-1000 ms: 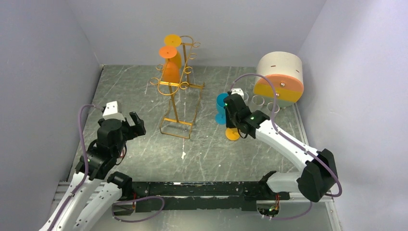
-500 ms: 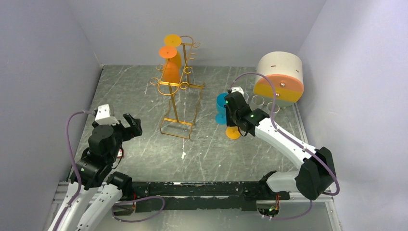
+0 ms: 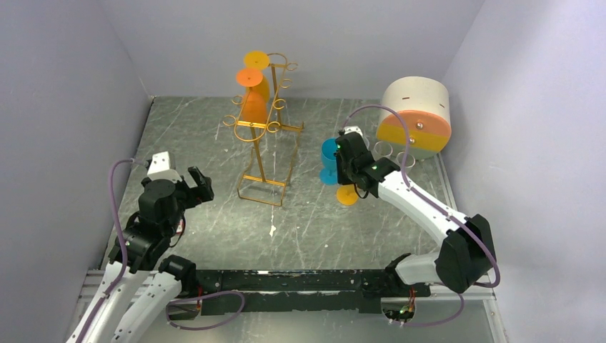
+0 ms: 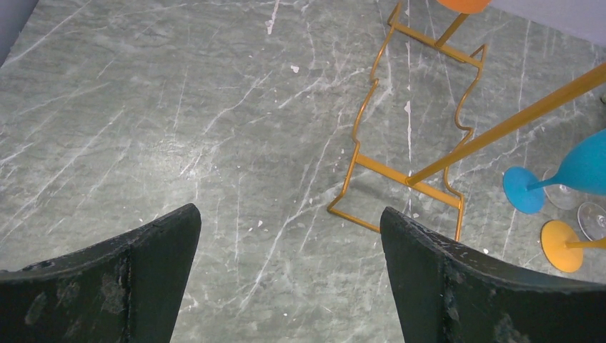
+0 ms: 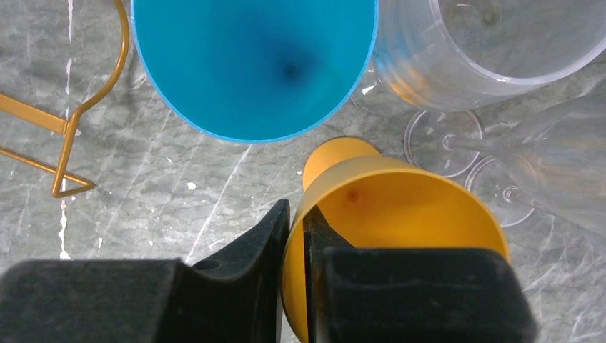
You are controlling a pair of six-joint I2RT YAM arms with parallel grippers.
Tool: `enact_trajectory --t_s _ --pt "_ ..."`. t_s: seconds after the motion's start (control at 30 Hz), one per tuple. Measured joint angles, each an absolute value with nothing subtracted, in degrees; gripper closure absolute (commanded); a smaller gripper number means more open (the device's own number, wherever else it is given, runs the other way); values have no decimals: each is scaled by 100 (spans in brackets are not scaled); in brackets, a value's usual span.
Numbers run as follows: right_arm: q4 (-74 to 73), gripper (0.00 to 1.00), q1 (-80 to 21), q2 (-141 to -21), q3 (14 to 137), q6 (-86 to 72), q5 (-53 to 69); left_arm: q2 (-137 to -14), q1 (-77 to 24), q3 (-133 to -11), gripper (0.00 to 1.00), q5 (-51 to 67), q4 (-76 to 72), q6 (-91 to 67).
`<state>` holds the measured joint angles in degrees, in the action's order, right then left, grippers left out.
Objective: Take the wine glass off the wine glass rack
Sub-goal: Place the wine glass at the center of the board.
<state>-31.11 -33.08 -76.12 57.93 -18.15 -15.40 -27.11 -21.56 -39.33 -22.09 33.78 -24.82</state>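
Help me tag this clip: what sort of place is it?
Likely a robot test cell, not a kitchen: plain walls box in a stone-look table, with two arms and plastic glasses by a wire rack.

orange glasses: 3 | blue glass: 1 | rack: 1 | drum: 1

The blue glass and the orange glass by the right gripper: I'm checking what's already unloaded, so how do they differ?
The blue glass stands free on the table, while the orange glass has its rim between the right gripper's fingers. The blue glass sits nearer the wine glass rack; the orange glass sits nearer the clear glasses. Both are opaque, stemmed, upright and off the rack.
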Motion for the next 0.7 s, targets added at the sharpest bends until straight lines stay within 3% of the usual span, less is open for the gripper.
enact_trajectory --t_s 0.7 --pt "-3164 78 -3273 -7830 6163 -1820 -1667 -2980 -2152 -3933 0 -2324 3459 -2486"
